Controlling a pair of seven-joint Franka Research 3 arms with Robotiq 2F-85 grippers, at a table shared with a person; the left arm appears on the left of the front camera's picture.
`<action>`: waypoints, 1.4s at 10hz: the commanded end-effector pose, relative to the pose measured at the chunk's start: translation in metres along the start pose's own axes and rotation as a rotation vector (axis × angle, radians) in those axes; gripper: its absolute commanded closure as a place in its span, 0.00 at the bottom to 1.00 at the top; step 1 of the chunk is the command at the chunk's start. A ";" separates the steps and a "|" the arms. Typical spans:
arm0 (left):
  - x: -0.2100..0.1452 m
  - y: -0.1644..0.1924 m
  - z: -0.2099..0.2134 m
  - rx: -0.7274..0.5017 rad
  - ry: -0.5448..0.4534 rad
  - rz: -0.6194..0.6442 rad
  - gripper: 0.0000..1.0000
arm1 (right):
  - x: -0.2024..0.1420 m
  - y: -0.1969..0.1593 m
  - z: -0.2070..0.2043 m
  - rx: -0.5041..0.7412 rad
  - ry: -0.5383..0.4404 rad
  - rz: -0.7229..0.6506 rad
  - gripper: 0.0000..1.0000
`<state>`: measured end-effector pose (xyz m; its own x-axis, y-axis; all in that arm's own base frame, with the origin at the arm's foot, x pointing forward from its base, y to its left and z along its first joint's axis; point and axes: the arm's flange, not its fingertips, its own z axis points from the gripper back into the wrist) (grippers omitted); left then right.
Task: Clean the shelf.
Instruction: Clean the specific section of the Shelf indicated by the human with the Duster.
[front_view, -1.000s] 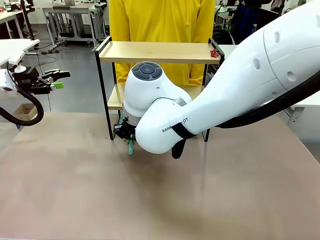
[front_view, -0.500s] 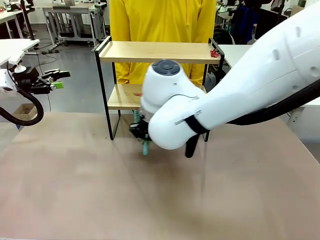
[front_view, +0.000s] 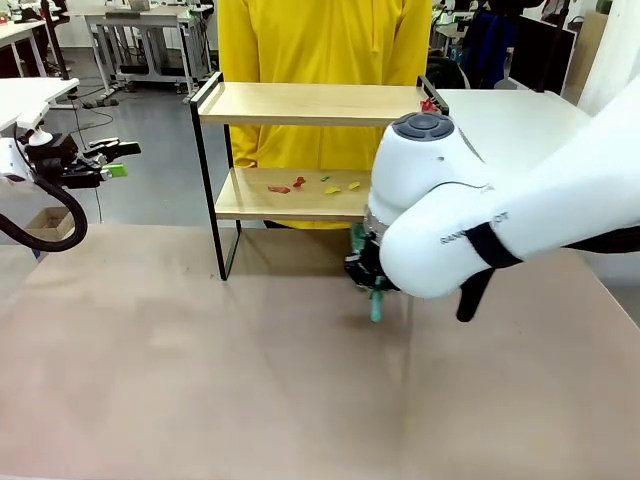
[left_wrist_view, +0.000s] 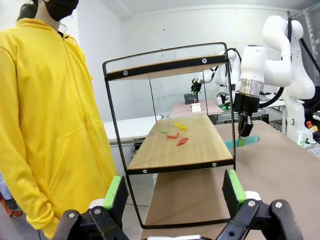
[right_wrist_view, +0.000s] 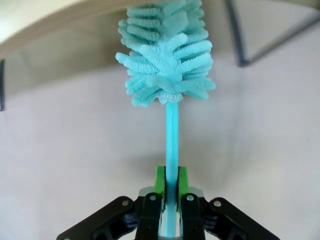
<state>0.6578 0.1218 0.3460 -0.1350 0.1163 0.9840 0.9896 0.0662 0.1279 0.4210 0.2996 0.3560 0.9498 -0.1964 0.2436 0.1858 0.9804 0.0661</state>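
Since the earlier frame, we note that the right arm has travelled from the left leg of the shelf to its right end, uncovering the lower board.

We find the right tool clamped on the thin handle of one teal duster, green pads pressed on both sides. The fluffy head points toward the shelf, at the lower board's front edge. We cannot tell whether it makes contact.

The left tool stands spread wide and empty, off the left side of the surface.

The shelf stands at the far side of the surface, before one person in yellow.

We count five scraps on the lower board: two red, two yellow, one green. One small red piece sits at the right end of the top board.
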 end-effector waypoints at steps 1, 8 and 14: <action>0.002 -0.001 0.000 -0.008 -0.004 -0.003 0.00 | -0.014 -0.020 0.020 -0.117 0.007 -0.011 0.87; 0.002 -0.001 0.000 -0.008 -0.004 -0.003 0.00 | -0.025 -0.024 0.031 -0.160 -0.013 0.049 0.87; 0.002 -0.001 0.000 -0.008 -0.004 -0.003 0.00 | -0.065 -0.081 0.107 -0.005 -0.049 0.544 0.87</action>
<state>0.6579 0.1217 0.3462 -0.1353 0.1162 0.9840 0.9895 0.0659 0.1283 0.3266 0.2524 0.4290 0.9101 0.2647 0.3188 -0.2391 0.9638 -0.1176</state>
